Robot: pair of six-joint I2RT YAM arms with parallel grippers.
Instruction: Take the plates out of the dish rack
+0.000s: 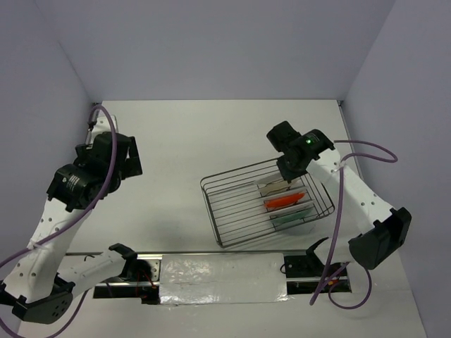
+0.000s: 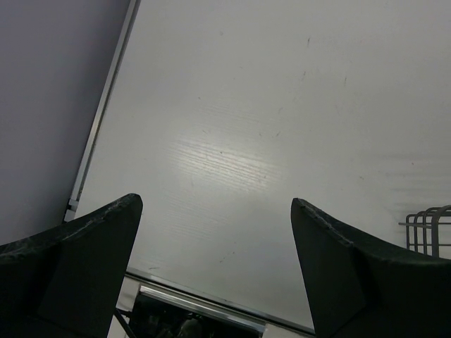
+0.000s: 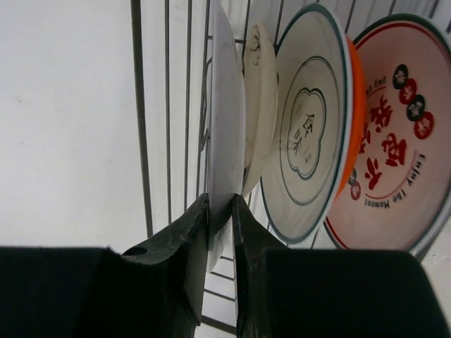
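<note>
Plates stand on edge between thin dark wire prongs at the right end of the dish rack (image 1: pixel 232 174). The right gripper (image 3: pixel 220 211) is clamped on the rim of the nearest plate (image 3: pixel 225 105), a thin, glossy pale disc seen edge-on. Behind it stand a cream plate (image 3: pixel 259 105), a teal-rimmed plate (image 3: pixel 306 134) with an orange back (image 3: pixel 354 113), and a white plate with red motifs (image 3: pixel 402 141). Next, I'd judge, the right gripper opens. The left gripper (image 2: pixel 215 204) hangs spread wide over the matte white table (image 2: pixel 225 105), well apart from the rack.
</note>
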